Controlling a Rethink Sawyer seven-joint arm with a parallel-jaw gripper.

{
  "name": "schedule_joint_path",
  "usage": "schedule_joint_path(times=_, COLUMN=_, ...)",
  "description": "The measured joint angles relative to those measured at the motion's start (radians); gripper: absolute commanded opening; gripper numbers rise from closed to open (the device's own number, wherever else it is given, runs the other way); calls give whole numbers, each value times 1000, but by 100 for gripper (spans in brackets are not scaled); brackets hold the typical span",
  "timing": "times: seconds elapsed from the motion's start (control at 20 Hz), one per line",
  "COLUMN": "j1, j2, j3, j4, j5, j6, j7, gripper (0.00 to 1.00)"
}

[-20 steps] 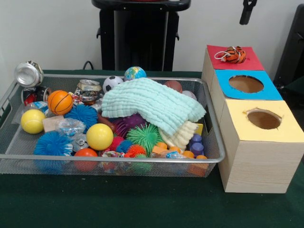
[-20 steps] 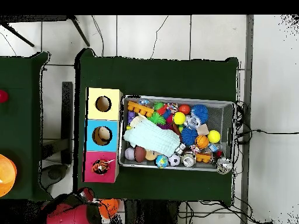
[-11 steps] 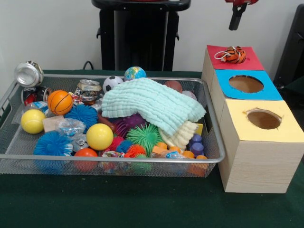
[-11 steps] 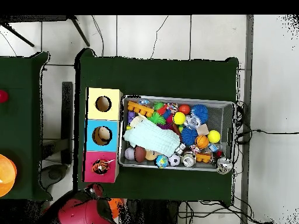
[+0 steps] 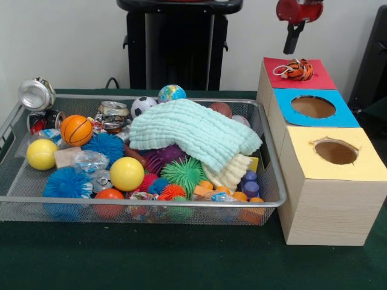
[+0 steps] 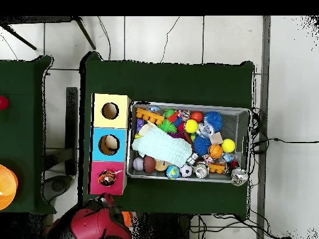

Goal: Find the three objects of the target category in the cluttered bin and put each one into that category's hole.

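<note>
The gripper (image 5: 291, 41) hangs above and just behind the red-topped box (image 5: 317, 78), clear of the table; only a narrow dark tip shows below the red arm housing, and its fingers are together. A small orange-and-black striped toy (image 5: 297, 69) lies on the red top, covering that box's hole. The blue-topped box (image 5: 344, 112) and the yellow-topped box (image 5: 369, 163) stand in line with it, both holes open. The wire bin (image 5: 275, 196) sits beside the boxes, crowded with clutter. A pale green cloth (image 5: 193, 133) is draped over the bin's middle. A yellow ball (image 5: 126, 173) and a green spiky ball (image 5: 183, 172) lie in front of it, a small basketball (image 5: 76, 130) toward the far end. A crushed can (image 5: 36, 93) rests on the bin's rim at the far corner.
</note>
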Motion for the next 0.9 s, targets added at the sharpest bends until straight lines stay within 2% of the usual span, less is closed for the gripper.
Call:
schedule_joint_path(times=0.35, j1=15, j2=37, j3=0, j4=0, j5=0, j6=-6, j7=0, gripper=0)
schedule_joint_path(times=0.9, j1=60, j2=44, j3=0, j4=0, j5=1, j6=-6, j7=0, gripper=0)
